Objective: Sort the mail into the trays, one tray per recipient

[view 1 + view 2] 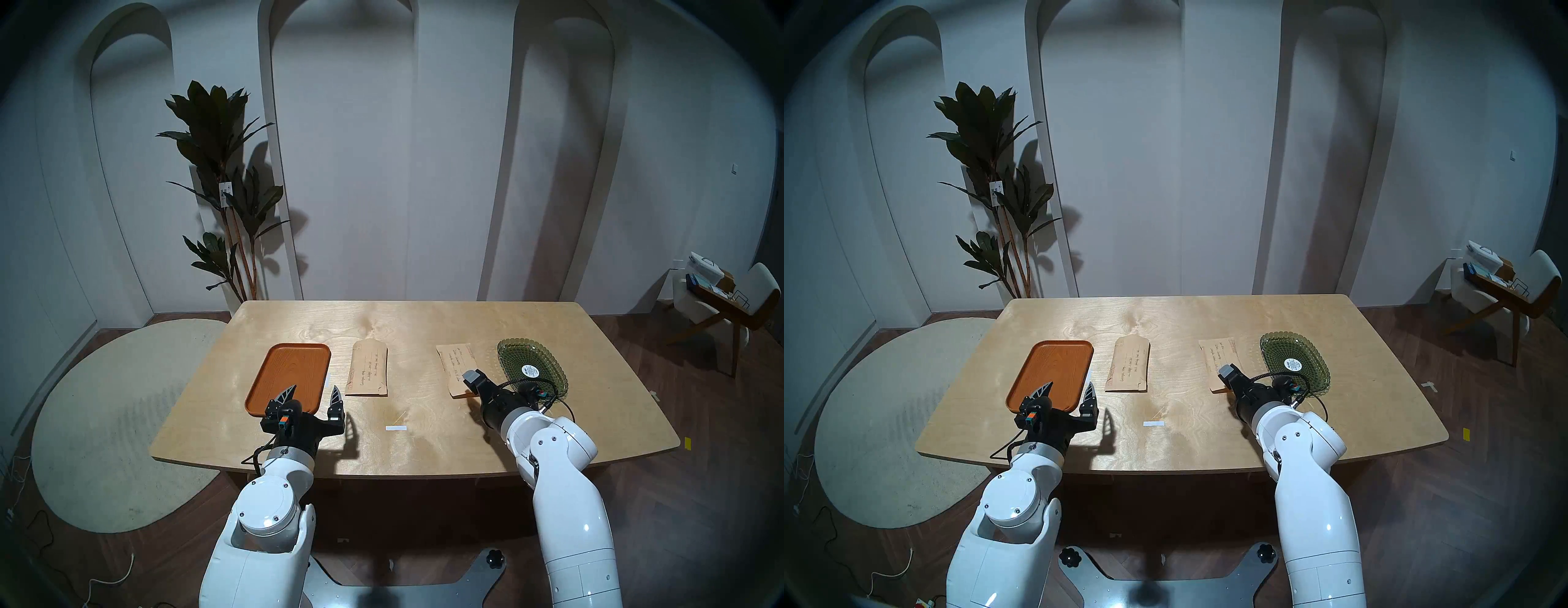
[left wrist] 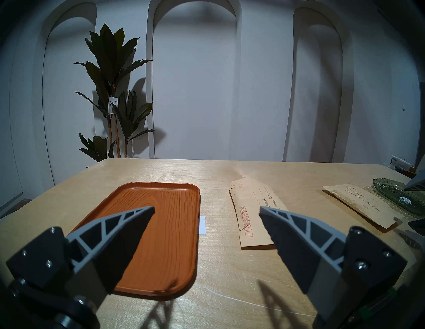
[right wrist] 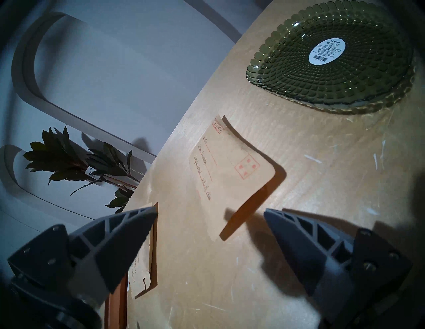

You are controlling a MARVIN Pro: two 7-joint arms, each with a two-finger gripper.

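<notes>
The right envelope, lying just beside the green glass dish on the side toward the orange tray, appears light, thin and flexible; grip its lifted near edge with the right gripper, now fully spread and empty.

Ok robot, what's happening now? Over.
Left gripper open, right gripper open. Both envelopes on table, trays empty. Nothing blocking.
</notes>
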